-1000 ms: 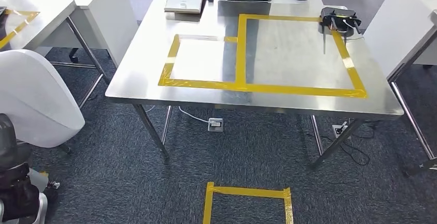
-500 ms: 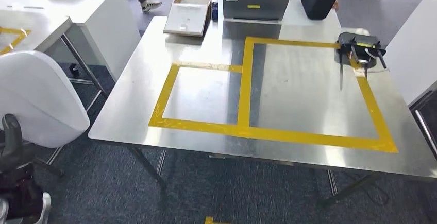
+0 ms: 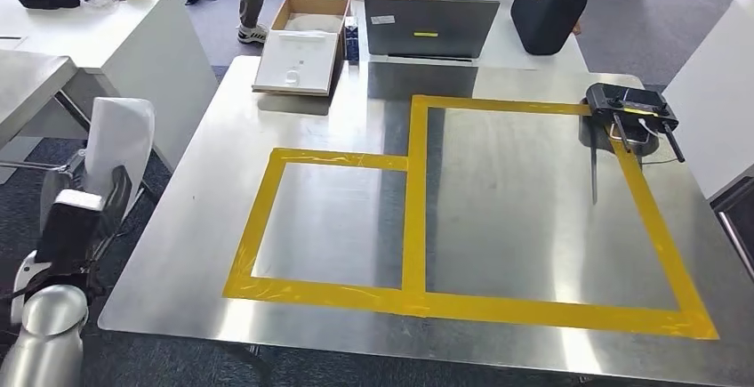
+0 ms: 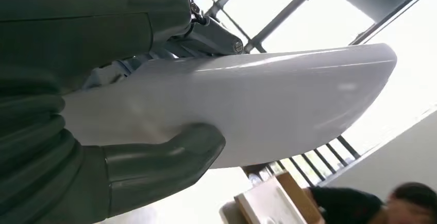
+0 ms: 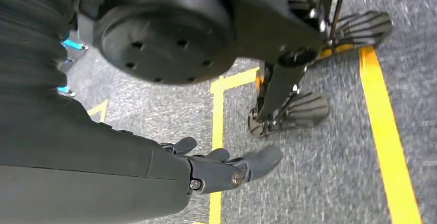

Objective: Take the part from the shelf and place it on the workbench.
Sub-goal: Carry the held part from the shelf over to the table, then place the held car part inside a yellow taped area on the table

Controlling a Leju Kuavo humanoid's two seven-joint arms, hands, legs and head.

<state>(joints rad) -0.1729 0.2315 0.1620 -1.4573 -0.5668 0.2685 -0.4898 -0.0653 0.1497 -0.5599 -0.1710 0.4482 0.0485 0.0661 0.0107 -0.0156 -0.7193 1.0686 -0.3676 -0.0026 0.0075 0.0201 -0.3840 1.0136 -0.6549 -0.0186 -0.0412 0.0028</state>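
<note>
- The left robot hand (image 4: 103, 147) grips the smooth white curved plastic part (image 3: 120, 142), thumb pressed on its glossy face, at the desk's left edge; earlier the part looked larger and lower in the head view.
- The brushed steel desk (image 3: 533, 191) sits closer in the picture than before, since the camera moved; yellow tape rectangles (image 3: 413, 227) mark its top.
- A black remote controller (image 3: 629, 111) lies on the tape's far right corner.
- The right robot hand (image 5: 227, 167) hangs over grey carpet, fingers loosely extended and holding nothing.
</note>
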